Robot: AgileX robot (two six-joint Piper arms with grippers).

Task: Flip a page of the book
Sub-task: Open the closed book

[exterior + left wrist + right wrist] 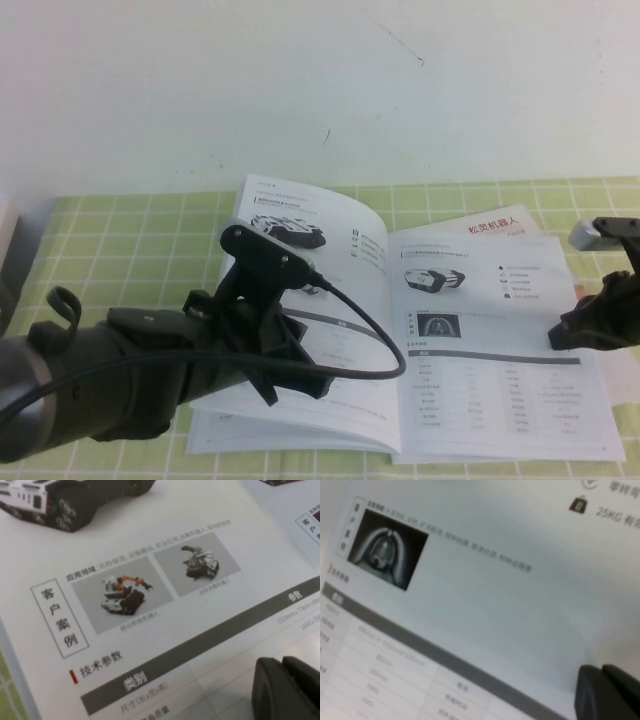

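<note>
White glossy stapled catalogue (420, 340) lying open on green checked cloth (130, 240); right gripper (585, 325) at right page (500, 340) outer edge. Left wrist: left gripper (286, 690) over left page, fingers pressed together. Right wrist: fingers (607, 692) pressed together on page

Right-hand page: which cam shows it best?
High view: the whole page lies flat, right gripper shut at its outer edge. Right wrist view shows much of it, but blurred; left wrist only its corner, left gripper shut.

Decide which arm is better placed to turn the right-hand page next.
Probably the right. The right gripper, shut, sits at the page's outer edge; the left gripper, shut too, is over the book's left page.
</note>
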